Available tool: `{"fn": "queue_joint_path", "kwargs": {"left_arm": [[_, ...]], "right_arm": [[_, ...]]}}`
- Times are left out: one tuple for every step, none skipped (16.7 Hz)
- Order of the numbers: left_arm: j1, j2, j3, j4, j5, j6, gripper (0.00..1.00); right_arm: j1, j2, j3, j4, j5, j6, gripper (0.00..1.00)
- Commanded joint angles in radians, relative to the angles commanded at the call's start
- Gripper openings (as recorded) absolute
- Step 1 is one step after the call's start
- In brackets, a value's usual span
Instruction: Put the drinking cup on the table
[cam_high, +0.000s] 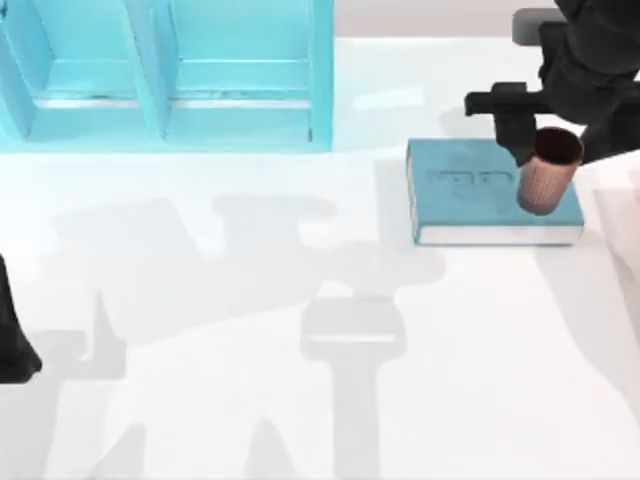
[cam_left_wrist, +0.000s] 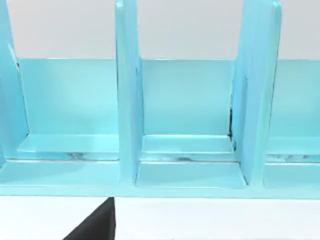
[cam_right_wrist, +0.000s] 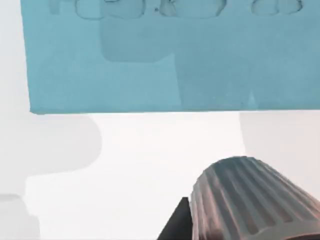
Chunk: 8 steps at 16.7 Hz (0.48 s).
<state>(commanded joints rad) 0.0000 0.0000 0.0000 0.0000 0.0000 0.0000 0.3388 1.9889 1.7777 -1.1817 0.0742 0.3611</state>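
White table (cam_high: 250, 300) spreads beside the teal book (cam_high: 470, 195); right gripper (cam_high: 535, 160), jaws pinching the drinking cup (cam_high: 547, 172) above the book, should clear its edge, then lower upright.

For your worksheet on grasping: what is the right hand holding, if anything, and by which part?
The right hand holds the cup near its rim, tilted above the book. The left arm is parked at the table's left edge.
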Motion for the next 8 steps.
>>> {"fn": "queue_joint_path", "kwargs": {"left_arm": [[0.000,0.000,0.000,0.000,0.000,0.000,1.00],[0.000,0.000,0.000,0.000,0.000,0.000,1.00],[0.000,0.000,0.000,0.000,0.000,0.000,1.00],[0.000,0.000,0.000,0.000,0.000,0.000,1.00],[0.000,0.000,0.000,0.000,0.000,0.000,1.00],[0.000,0.000,0.000,0.000,0.000,0.000,1.00],[0.000,0.000,0.000,0.000,0.000,0.000,1.00],[0.000,0.000,0.000,0.000,0.000,0.000,1.00]], "right_arm": [[0.013,-0.044,-0.061,0.015,0.004,0.008,0.00],[0.025,-0.083,-0.112,0.029,0.007,0.016,0.00],[0.035,-0.117,-0.152,0.040,0.010,0.023,0.00],[0.043,-0.143,-0.182,0.049,0.012,0.028,0.00],[0.049,-0.160,-0.201,0.055,0.014,0.032,0.00],[0.051,-0.168,-0.209,0.058,0.015,0.034,0.00],[0.051,-0.168,-0.209,0.058,0.015,0.034,0.00],[0.051,-0.168,-0.209,0.058,0.015,0.034,0.00]]}}
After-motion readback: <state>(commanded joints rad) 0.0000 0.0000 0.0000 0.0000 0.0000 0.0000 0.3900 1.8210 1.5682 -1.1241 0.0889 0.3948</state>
